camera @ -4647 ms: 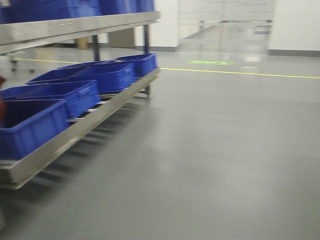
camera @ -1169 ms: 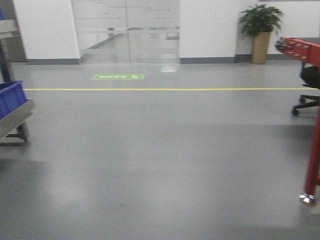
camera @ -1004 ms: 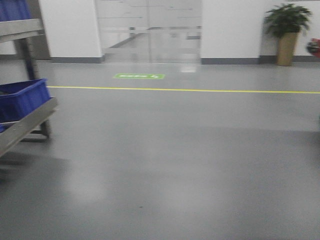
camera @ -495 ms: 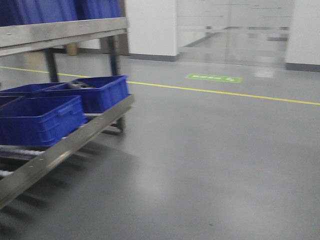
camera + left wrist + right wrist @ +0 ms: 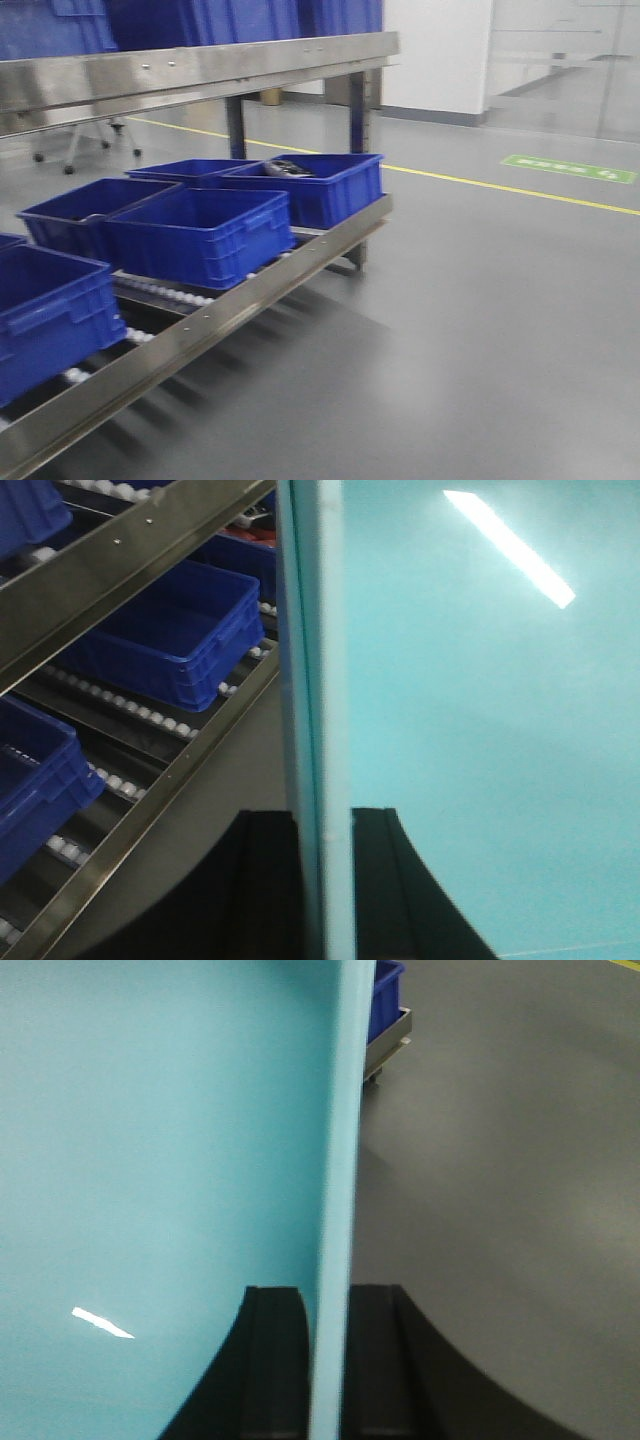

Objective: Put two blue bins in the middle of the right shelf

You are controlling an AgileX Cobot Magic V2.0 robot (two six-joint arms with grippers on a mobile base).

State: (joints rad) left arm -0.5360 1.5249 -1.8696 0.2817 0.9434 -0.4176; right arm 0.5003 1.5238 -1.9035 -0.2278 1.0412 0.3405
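Floor (image 5: 480, 330): grey, glossy, wide open to the right of the front view; a yellow line (image 5: 500, 187) crosses it, with a green floor sign (image 5: 570, 168) beyond.

Rack (image 5: 230, 305): steel, two tiers seen, fills the left of the front view and runs away toward the far wall. Lower tier is a roller bed (image 5: 160, 292) with a steel front rail. Upper tier (image 5: 200, 68) carries more dark blue crates along its length.

Dark crates (image 5: 200, 235): several on the lower rollers, set in two rows, open-topped. The far one (image 5: 320, 185) holds something dark and small; I cannot tell what. My left wrist view shows the same rack (image 5: 150, 540) just beside my load, several dark crates (image 5: 175, 630) on the rollers.

Bins: pale cyan. Left wrist view: a bin (image 5: 480, 720) fills the right side, its rim edge upright through the middle. My left fingers (image 5: 320, 880) sit one on each side of that rim, clamped on it. Right wrist view: a pale bin wall (image 5: 160, 1190) fills the left side, and my right fingers (image 5: 325, 1360) pinch its rim the same way. Whether these are two bins or two sides of one, I cannot tell.

Rack corner with a dark crate (image 5: 385, 990) shows at the top of the right wrist view, well apart from my hold; bare floor lies to the right.
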